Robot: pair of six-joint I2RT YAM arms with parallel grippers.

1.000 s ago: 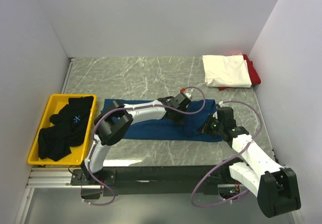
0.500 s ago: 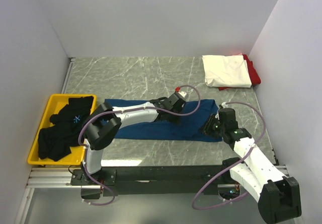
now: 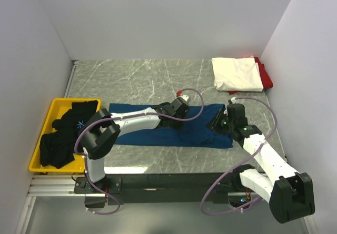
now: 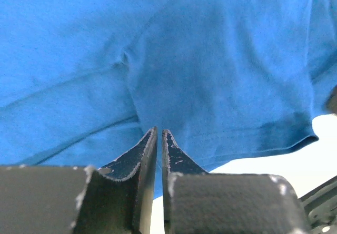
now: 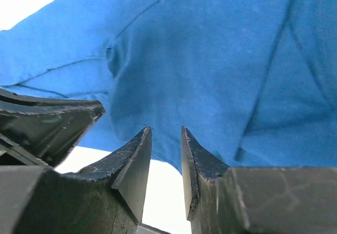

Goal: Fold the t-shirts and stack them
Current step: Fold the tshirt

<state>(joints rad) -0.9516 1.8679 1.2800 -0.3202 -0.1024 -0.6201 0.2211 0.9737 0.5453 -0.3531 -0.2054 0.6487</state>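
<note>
The soft blue cloth t-shirt [image 3: 152, 131] is laid on the grey stone table [image 3: 131, 81], long side from 9 to 3 o'clock — its middle is covered by the left gripper [image 4: 159, 131], pinched shut and empty, its 3 o'clock end by the slightly parted right gripper [image 5: 166, 129].

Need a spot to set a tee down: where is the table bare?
Free: the far marble behind the blue tee, from the left wall to the white tee; also a narrow near strip. Crowded: around the left gripper and right gripper.
</note>
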